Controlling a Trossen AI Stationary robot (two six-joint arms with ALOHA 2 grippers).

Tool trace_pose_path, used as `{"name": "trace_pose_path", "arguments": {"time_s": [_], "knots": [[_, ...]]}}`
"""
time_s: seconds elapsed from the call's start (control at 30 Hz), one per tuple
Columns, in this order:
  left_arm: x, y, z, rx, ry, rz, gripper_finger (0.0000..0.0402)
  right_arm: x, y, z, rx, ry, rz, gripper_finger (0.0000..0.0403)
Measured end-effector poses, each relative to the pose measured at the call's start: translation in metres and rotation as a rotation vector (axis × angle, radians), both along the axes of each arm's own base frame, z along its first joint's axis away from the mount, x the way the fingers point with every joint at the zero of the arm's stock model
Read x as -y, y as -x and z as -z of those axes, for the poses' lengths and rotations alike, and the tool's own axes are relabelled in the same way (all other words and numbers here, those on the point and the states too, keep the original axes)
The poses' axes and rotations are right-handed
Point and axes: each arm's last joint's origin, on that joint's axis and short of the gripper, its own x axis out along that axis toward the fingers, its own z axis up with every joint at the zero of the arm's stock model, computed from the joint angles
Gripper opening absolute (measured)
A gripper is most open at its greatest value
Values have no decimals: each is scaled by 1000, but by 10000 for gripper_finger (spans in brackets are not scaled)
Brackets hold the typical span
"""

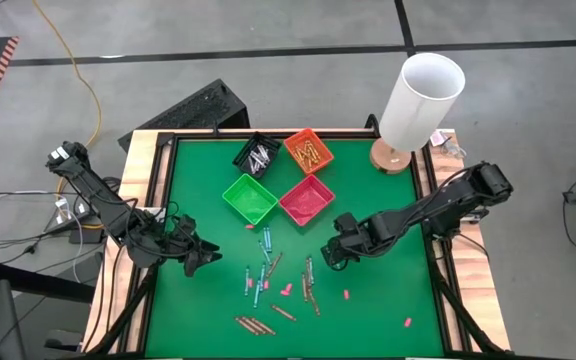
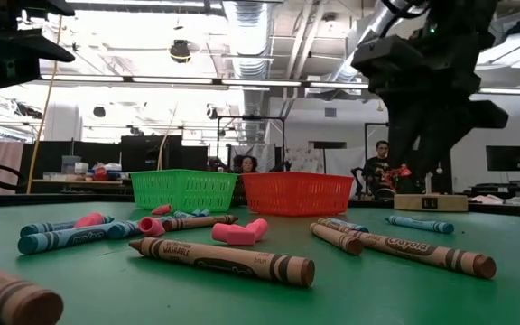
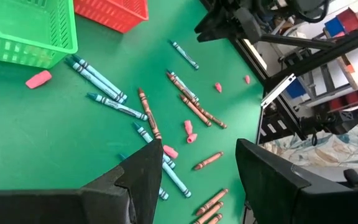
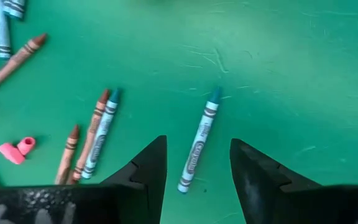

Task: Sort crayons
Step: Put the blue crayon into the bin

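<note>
Lying scattered over the near half of the green surface [image 1: 388,300], the crayons [image 1: 268,275] form a loose spread of brown and blue sticks. A brown group [image 1: 254,325] sits nearest the front edge, blue ones [image 1: 258,285] lie farther in, and small pink bits [image 1: 286,290] are mixed among them.

The left pincer [image 1: 208,255] hovers just left of the spread, its fingers [image 3: 148,180] set apart with nothing between them. The right pincer [image 1: 334,255] hovers just right of the spread, near the red bin. Its fingers [image 4: 148,168] are also apart and empty; a single blue crayon [image 4: 199,140] lies flat on the surface between them in the right wrist view.

Farther back, four bins stand in a diamond: green bin [image 1: 249,198] and red bin [image 1: 306,200] in front, black bin [image 1: 258,153] and orange bin [image 1: 308,150] behind. The black and orange bins each hold crayons. A white cylinder [image 1: 420,105] stands at the far right corner.
</note>
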Motion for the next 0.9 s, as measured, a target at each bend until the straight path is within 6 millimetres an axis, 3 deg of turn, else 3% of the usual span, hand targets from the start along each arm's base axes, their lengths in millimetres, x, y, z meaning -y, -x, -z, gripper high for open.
{"name": "trace_pose_path", "arguments": {"time_s": [0.43,0.9], "knots": [[-1,0,1,-9,-12,-6,192,1,3,16,14,-4,12,170],[-1,1,2,-19,-15,-9,192,-10,-23,54,-147,-15,-53,167]]}}
